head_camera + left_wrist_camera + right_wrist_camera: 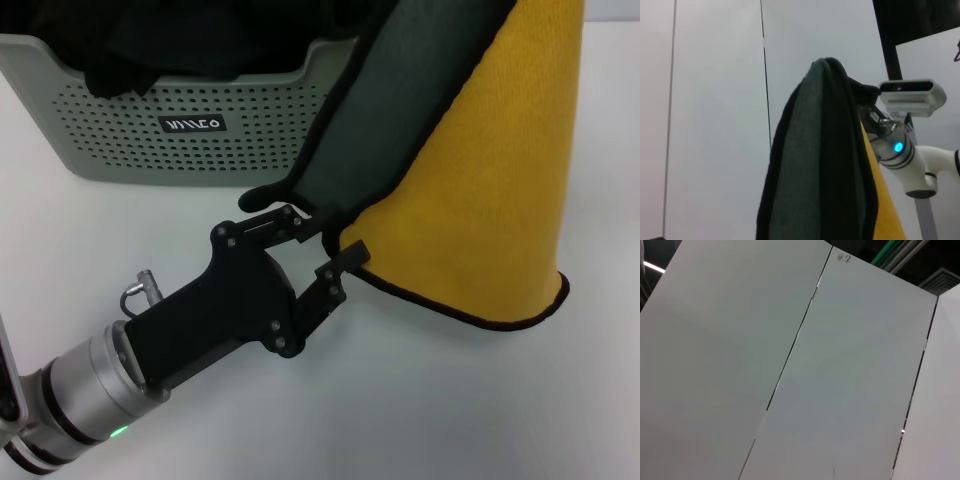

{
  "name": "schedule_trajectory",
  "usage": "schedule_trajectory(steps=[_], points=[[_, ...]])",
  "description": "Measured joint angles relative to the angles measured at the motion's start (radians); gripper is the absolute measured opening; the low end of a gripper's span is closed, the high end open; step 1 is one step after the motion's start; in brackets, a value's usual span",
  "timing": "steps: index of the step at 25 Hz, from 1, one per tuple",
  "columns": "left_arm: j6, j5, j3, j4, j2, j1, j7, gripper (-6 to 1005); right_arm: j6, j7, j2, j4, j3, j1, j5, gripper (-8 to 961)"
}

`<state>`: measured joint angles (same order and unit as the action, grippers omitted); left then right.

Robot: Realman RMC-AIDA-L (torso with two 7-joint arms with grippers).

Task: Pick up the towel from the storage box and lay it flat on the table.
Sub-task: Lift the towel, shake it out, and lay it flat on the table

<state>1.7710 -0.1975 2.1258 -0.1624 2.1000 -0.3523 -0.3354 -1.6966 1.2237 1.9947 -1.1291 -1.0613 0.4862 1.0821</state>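
1. The towel (pixel 480 190) is hanging in the air over the table (pixel 480 410), draping down from the top of the head view, yellow side toward the right and dark grey-green side toward the left.
2. Its black-bound bottom edge is curving well above the tabletop, and its lower left corner is sitting between the open fingers of the left gripper (pixel 325 250), which are not clamping it.
3. In the left wrist view the towel (pixel 825 165) is dangling from the right gripper (pixel 867 107), whose fingers are wrapped in cloth, so their grip cannot be told.
4. The storage box (pixel 200 130) is standing behind, holding black cloths (pixel 150 45).
5. Bare tabletop is lying open in front and to the right.
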Motion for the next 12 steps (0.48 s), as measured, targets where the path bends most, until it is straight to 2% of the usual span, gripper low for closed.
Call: schedule_trajectory(steps=[11, 12], points=[[-0.002, -0.003, 0.0, 0.002, 0.001, 0.001, 0.005, 324, -0.002, 0.009, 0.0, -0.017, 0.009, 0.001, -0.001, 63], [-0.002, -0.001, -0.001, 0.001, 0.002, 0.002, 0.006, 296, -0.002, 0.01, 0.0, -0.018, 0.009, -0.001, -0.001, 64]])
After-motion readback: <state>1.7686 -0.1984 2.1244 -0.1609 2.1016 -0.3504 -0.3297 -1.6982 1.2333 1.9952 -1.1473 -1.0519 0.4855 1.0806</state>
